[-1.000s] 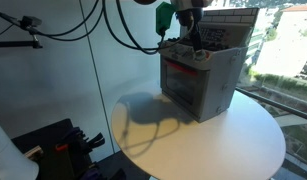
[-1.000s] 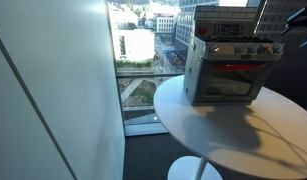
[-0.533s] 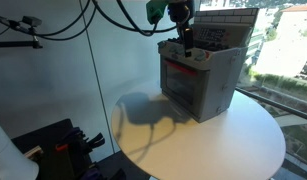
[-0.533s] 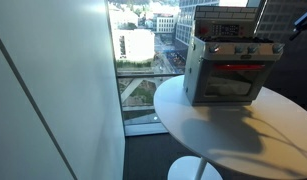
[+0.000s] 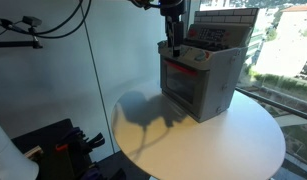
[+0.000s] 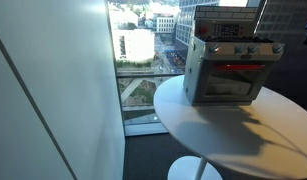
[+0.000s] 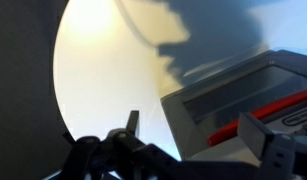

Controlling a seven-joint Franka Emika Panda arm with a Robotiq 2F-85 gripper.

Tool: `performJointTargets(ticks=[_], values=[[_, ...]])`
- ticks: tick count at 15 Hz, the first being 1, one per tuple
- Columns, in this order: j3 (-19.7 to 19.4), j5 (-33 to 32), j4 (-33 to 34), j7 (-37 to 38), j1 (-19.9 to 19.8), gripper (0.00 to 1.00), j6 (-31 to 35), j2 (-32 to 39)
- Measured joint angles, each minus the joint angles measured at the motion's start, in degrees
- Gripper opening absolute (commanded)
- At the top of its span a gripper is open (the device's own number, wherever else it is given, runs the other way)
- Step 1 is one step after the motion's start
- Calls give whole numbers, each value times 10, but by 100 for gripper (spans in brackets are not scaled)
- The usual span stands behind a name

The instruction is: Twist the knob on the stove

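Since the arm is swinging round over this last second, my tool (image 5: 174, 46) is now hanging in a different spot. It's hovering off to the side of the stove (image 5: 203, 75), close to one end of the row of knobs (image 5: 196, 56). A second ago it was sitting just as high, with a green bit of the wrist showing, and that bit is now sliding out of shot. In an exterior view the stove (image 6: 225, 65) isn't budging at all. It's sitting on the round white surface (image 6: 228, 135), over toward the window side, and the arm is barely peeking in at the frame edge there.

In the wrist view the fingers (image 7: 130, 122) are standing wide apart and gripping nothing. The stove's red-handled front (image 7: 255, 88) is filling the lower corner, with the surface (image 7: 103, 60) glowing behind it.

So I'm reading this as me lining up on an end knob. I'm still off to the side, so no knob is between the fingers yet, and nothing is touching. The twist itself isn't happening yet, so I'm guessing I'm needing a move over to the knob and then a close.
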Motion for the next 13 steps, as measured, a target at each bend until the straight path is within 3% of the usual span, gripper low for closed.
performJointTargets(ticks=[7, 13], values=[[9, -34, 30, 0, 4, 100, -137, -7], [13, -54, 41, 0, 5, 100, -164, -7]])
